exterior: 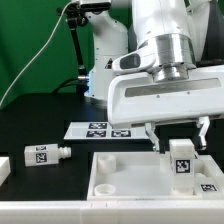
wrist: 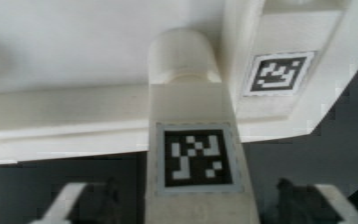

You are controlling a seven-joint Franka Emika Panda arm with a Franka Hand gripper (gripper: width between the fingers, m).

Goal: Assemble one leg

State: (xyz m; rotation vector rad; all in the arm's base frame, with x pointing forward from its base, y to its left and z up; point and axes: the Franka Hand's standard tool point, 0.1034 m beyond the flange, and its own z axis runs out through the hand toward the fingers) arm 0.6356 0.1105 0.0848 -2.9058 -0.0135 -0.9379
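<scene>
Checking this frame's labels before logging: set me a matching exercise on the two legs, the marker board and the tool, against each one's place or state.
1 tool
2 leg beneath it
3 leg farther off
4 marker board

A lying on its side on the table
B open
C upright on the white panel
D flat, tags facing up

Pairs: 1-B; 2-C; 3-A; 4-D

We see a white panel on the black table, marker board just behind it, green backdrop.
</scene>
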